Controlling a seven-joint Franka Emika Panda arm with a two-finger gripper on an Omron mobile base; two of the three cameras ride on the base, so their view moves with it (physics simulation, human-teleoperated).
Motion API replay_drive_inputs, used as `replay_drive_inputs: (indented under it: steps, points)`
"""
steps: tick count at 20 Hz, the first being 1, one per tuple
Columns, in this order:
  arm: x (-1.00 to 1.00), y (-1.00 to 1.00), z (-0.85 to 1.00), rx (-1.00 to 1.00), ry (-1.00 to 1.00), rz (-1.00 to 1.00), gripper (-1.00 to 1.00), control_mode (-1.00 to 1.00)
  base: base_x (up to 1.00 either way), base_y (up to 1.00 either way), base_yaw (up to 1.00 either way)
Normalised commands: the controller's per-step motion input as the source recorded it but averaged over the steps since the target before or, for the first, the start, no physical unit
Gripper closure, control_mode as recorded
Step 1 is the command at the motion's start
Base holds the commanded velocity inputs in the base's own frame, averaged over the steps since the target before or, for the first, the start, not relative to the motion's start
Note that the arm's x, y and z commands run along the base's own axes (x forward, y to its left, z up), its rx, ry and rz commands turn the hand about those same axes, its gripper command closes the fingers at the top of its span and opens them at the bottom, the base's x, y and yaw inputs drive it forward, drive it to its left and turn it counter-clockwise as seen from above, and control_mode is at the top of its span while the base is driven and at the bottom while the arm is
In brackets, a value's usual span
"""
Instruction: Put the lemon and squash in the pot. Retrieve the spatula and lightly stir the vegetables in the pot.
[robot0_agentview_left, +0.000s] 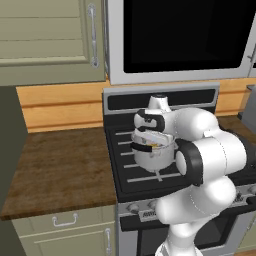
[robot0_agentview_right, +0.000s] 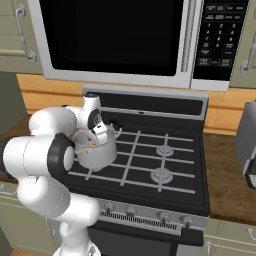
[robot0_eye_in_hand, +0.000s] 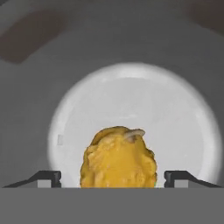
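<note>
On the stove's front left burner, I have the gripper (robot0_eye_in_hand: 112, 177) down over the pot (robot0_agentview_left: 152, 156) — fingers spread wide.

In my hand view the two dark fingertips (robot0_eye_in_hand: 46, 177) stand far apart at the bottom, with a lumpy yellow-orange vegetable (robot0_eye_in_hand: 119, 158) between them on the pot's pale round floor; I can't tell whether either tip touches it, and nothing looks clamped. From the left base view the steel pot sits on the black grates of the stove (robot0_agentview_left: 120, 160), the white arm bent over its rim, a sliver of yellow showing inside. The right base view has the same pot (robot0_agentview_right: 96, 150) left of the other burners, under the microwave (robot0_agentview_right: 120, 40), wooden counter (robot0_agentview_left: 55, 165) alongside.
</note>
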Motion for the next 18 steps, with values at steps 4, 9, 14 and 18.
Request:
replay_drive_inputs:
  steps: [4, 9, 14, 18]
  points:
    - [-0.15, 0.0, 0.0, 0.0, -0.05, 0.03, -1.0, -1.0, 0.0, 0.0, 0.0]
    - [-0.24, 0.0, 0.02, 0.0, -0.09, 0.01, -1.0, -1.0, 0.0, 0.0, 0.0]
    - [-0.16, 0.0, 0.28, 0.05, -0.17, -0.03, -1.0, -1.0, 0.0, 0.0, 0.0]
    - [0.0, 0.0, 0.11, 0.04, -0.09, -0.06, -1.0, -1.0, 0.0, 0.0, 0.0]
